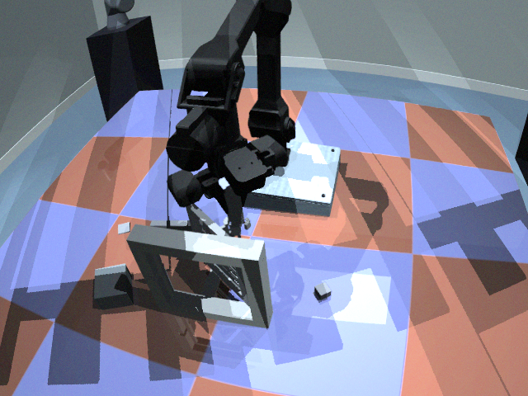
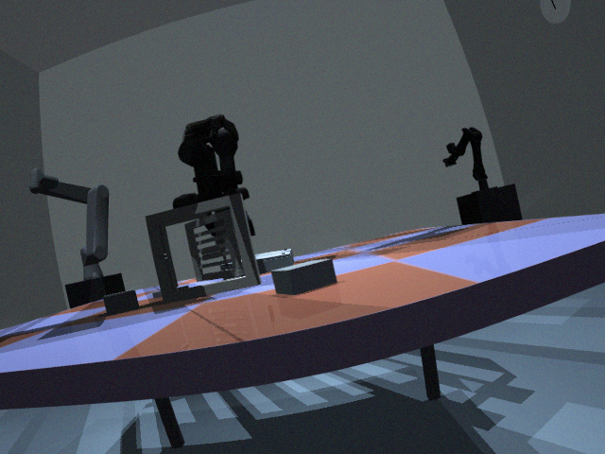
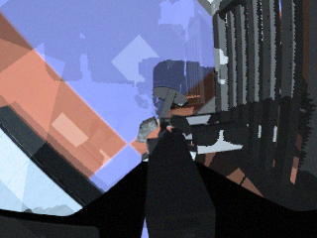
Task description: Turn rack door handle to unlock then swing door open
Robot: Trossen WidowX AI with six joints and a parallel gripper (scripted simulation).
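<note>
Black two-finger claw (image 1: 233,230) (image 3: 169,169): clamped on the grey upright door handle (mostly masked by the fingers). Slatted grey door (image 1: 219,267) (image 2: 211,244) (image 3: 248,59) lies just beside the claw, right side in wrist view, slanting from the pale grey rectangular frame (image 1: 221,247) (image 2: 157,253). Opening looks partial; next swing likely arcs claw and handle together, away from the frame.

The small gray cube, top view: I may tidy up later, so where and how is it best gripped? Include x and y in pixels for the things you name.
Probably by two opposite side faces of the cube (image 1: 322,290), coming down from above: it is squat and flat-sided, and stands apart from the door frame (image 1: 266,289) (image 2: 157,253).
</note>
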